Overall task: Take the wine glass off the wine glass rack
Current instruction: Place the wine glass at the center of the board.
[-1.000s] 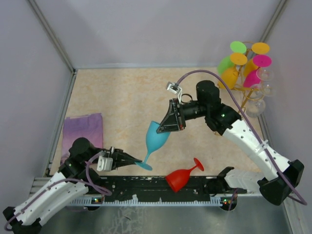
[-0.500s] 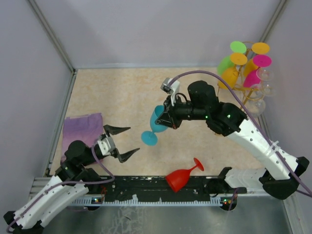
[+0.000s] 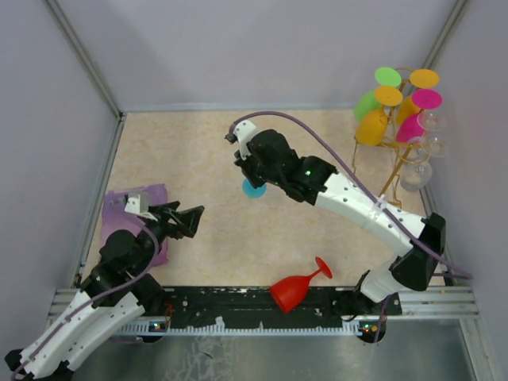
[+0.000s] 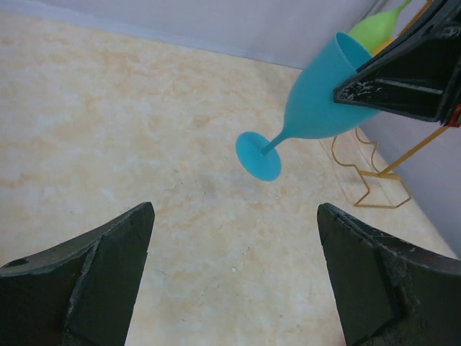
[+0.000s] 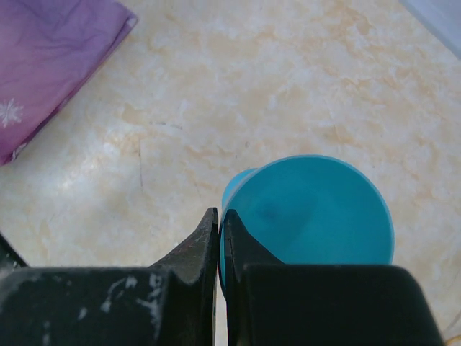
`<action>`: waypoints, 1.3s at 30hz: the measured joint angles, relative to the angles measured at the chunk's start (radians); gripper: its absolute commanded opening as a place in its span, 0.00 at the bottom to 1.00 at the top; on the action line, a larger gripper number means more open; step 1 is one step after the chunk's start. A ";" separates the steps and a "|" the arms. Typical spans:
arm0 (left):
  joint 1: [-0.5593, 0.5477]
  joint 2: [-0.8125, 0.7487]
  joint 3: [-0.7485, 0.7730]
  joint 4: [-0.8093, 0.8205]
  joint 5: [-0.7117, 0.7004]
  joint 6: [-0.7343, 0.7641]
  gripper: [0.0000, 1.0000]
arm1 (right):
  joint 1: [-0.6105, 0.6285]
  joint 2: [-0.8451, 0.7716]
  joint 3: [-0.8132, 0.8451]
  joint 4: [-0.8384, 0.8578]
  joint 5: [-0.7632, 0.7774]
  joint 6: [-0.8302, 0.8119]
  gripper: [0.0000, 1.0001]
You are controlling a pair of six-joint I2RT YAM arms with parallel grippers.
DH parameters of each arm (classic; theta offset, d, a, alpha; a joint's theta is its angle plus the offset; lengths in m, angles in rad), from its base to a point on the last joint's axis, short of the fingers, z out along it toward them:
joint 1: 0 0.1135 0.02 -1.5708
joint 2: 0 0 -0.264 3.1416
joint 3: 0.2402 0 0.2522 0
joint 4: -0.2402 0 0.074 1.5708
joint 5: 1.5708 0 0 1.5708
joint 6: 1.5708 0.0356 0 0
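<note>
Turquoise wine glass [image 4: 322,95] is off the wine glass rack [image 3: 397,151] and hangs tilted above the worktop [image 3: 198,151], just above the middle of the overhead view, well apart from the rack at upper right. We see the right pincer [image 5: 220,223] clenched on the wall of its bowl at the rim. The left pincer [image 3: 189,222] stands spread wide at lower left, beside the purple cloth [image 3: 131,208], grasping nothing. Our worry is the grip: a thin pinch on a smooth rim, stem slanting down. The turquoise wine glass could swivel or slip free. Set down at this tilt, its foot may catch and topple it, ending like the red wine glass [image 3: 295,287] lying on its side at bottom centre.
</note>
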 measured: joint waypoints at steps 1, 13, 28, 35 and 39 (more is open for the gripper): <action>0.000 0.000 0.005 -0.017 -0.017 -0.041 1.00 | 0.000 0.021 0.000 0.028 0.008 0.002 0.00; 0.000 -0.079 0.026 -0.284 -0.141 -0.465 1.00 | 0.000 0.425 0.205 0.219 -0.002 0.061 0.00; 0.000 -0.133 0.106 -0.455 -0.211 -0.543 1.00 | 0.000 0.629 0.324 0.240 -0.049 0.068 0.21; 0.000 -0.145 0.106 -0.471 -0.217 -0.547 1.00 | 0.000 0.645 0.341 0.208 -0.073 0.060 0.32; 0.000 -0.145 0.106 -0.470 -0.212 -0.539 1.00 | 0.000 0.645 0.378 0.180 -0.091 0.059 0.41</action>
